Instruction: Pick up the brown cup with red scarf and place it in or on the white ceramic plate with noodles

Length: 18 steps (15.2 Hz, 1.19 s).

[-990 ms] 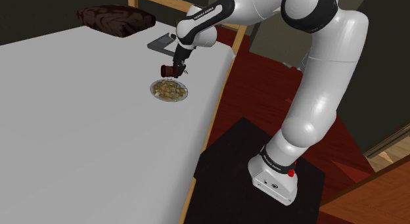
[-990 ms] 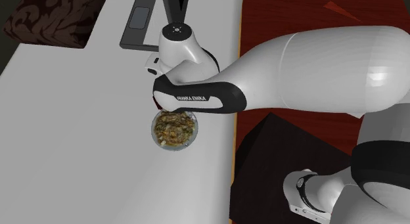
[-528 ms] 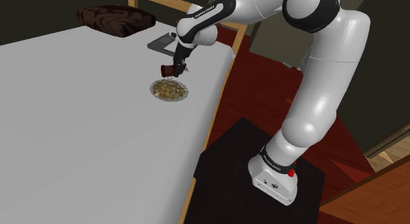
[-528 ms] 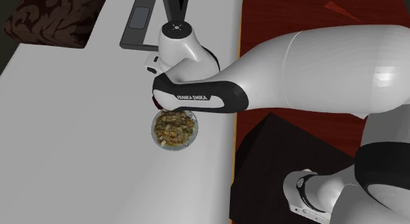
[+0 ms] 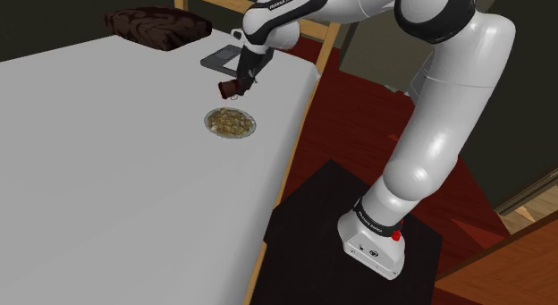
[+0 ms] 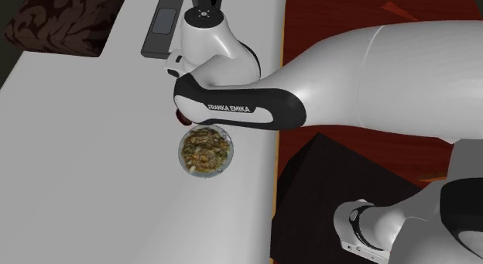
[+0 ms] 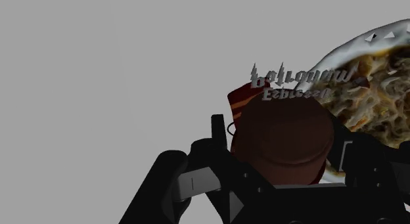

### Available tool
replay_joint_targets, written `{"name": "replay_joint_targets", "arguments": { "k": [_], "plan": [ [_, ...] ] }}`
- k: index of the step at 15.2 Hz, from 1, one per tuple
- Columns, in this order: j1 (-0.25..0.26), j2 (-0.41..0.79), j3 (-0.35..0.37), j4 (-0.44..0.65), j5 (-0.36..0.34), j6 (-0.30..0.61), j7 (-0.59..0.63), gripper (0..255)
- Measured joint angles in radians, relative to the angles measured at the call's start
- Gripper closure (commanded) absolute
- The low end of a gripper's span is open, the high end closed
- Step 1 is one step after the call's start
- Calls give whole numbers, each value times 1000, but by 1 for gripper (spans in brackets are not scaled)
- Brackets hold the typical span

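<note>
Brown cup (image 7: 282,140) with a red scarf band sits clamped between the black fingers of the claw (image 5: 237,83), which grip it on both sides. It hangs in the air, clear of the grey tabletop (image 5: 107,169). In the wrist view the white plate (image 7: 348,53) heaped with noodles (image 6: 204,149) lies just beyond the cup and to one side of it. From the shoulder view the plate rests on the tabletop near its right edge, with the cup held above and just past the plate's far rim, touching neither plate nor noodles. Farther back a flat grey device (image 5: 221,58) lies on the tabletop. At the far left corner is a dark patterned cushion (image 5: 158,26), and a wooden chair (image 5: 315,33) stands behind the tabletop.
</note>
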Motion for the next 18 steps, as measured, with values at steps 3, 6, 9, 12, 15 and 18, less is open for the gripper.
{"name": "replay_joint_targets", "arguments": {
  "k": [3, 6, 9, 12, 15, 18],
  "plan": [
    [0, -25, -1, 11, -3, -35, 6, 255],
    [-1, -41, -2, 24, -5, -65, 10, 255],
    [2, -68, 0, 23, -7, -90, 20, 255],
    [27, -136, 17, -63, -7, -65, 59, 255],
    [59, -195, 42, -146, -9, -35, 115, 255],
    [90, -249, 70, -218, -9, -8, 171, 255]
  ]
}}
